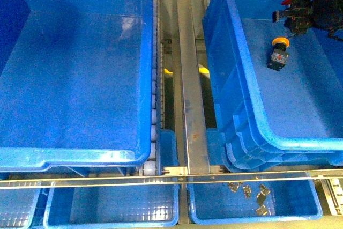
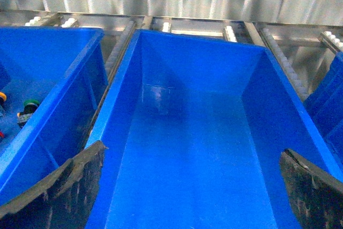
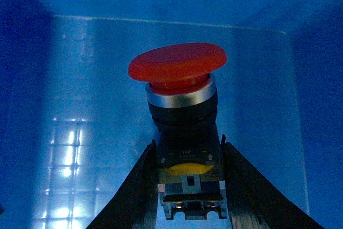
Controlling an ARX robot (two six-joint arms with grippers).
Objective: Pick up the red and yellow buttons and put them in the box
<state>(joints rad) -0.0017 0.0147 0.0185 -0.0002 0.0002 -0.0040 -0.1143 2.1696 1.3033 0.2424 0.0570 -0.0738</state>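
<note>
Right wrist view showed the red button (image 3: pixel 179 105) clamped between the right gripper (image 3: pixel 188 178) jaws, body pinched at its black-and-grey base, round red cap pointing up the frame away from the wrist, long axis roughly in line with the jaws, tilted slightly. Filled the middle of that frame, with blue box floor behind. Seen in the front view at the upper right edge: right gripper (image 1: pixel 293 17) over the box (image 1: pixel 252 105), red cap just showing at its left side. Judged the coming move to be a release straight down, since the held button already hung within the box walls. Lay just below it in that frame, on the box floor, a yellow button (image 1: pixel 279 52), orange-yellow cap toward the top, black body toward the bottom, apart from the jaws. Left wrist view showed the left gripper (image 2: pixel 187 186) jaws spread wide and empty above another, empty blue tote (image 2: pixel 187 132); clearly the farther arm from the held button
</note>
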